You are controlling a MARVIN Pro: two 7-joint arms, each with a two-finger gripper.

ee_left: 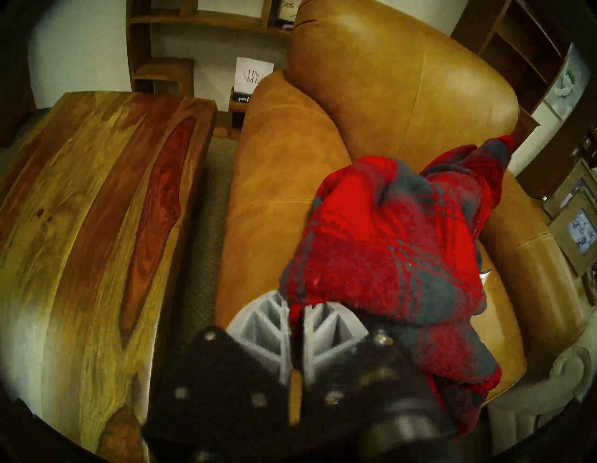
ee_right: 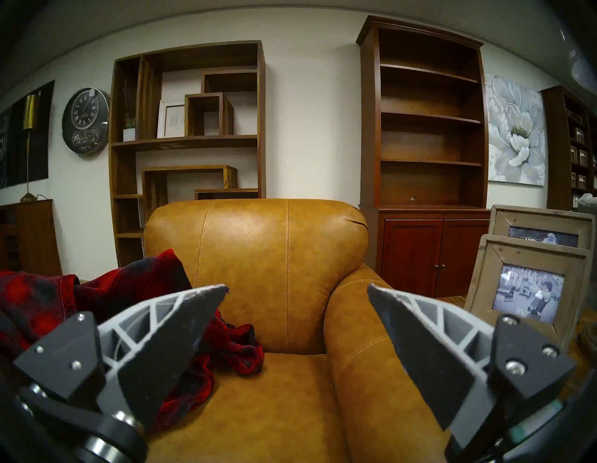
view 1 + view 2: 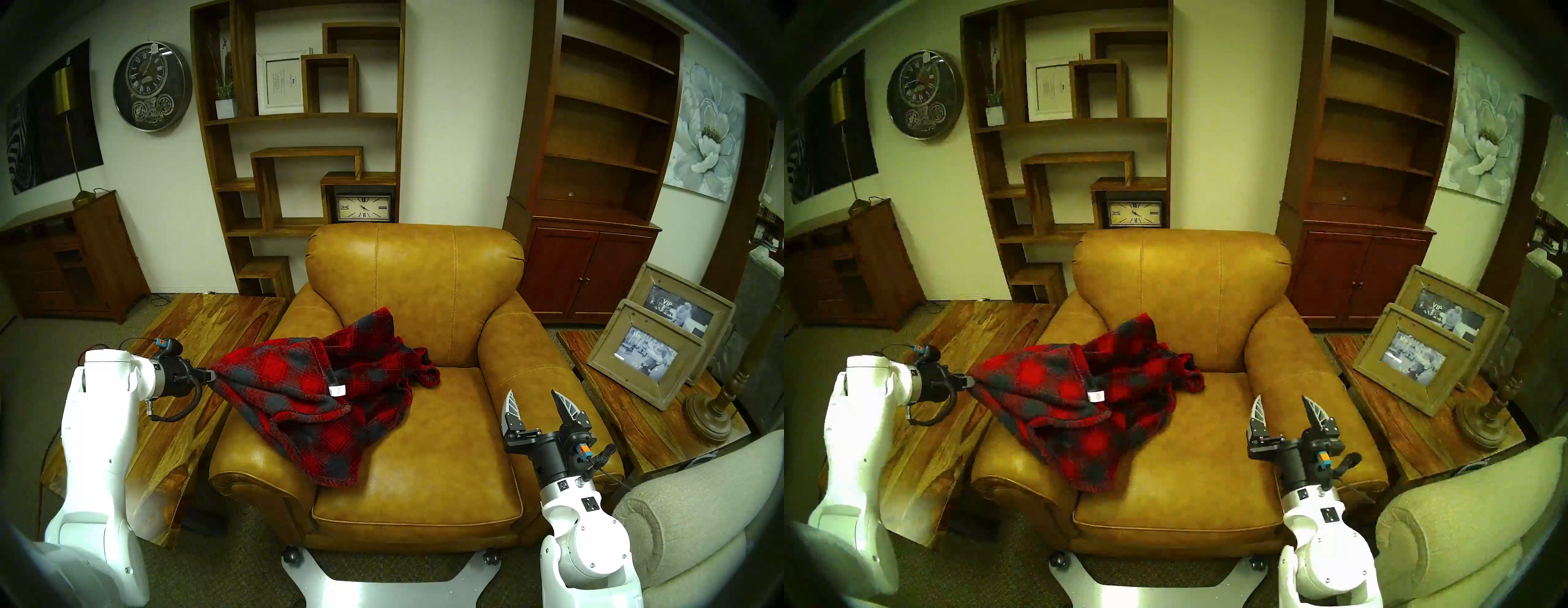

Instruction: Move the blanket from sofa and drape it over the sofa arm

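A: Start at your left. What does the left pincer (image 3: 211,375) have?

B: You'll find it clamped tight on a bunched edge of the blanket (image 3: 322,395). From the left wrist camera the two grey fingers (image 1: 326,329) sit pressed together with red fleece pinched in the seam between them. The pincer itself hangs just outside the sofa arm (image 3: 250,429), over the gap toward the wooden worktop (image 3: 191,339) on its far side.

A: And the blanket from there?

B: It fans away from the pincer across the sofa arm and down onto the seat of the sofa (image 3: 424,458). Part lies over the arm, the bulk is heaped on the seat beyond, with a peak propped against the backrest. The small white tag (image 3: 338,390) shows on the hem facing you.

A: Moving right?

B: Bare tan leather fills the seat between the blanket's far edge and your right pincer (image 3: 533,401). That one stands wide, fingers apart, nothing between them. It points level toward the backrest, above the seat's front, beside the sofa's other arm.

A: Past it?

B: Two framed photos (image 3: 649,354) lean on a second wooden worktop to its outer side, and a beige fabric couch (image 3: 700,509) sits nearer you.
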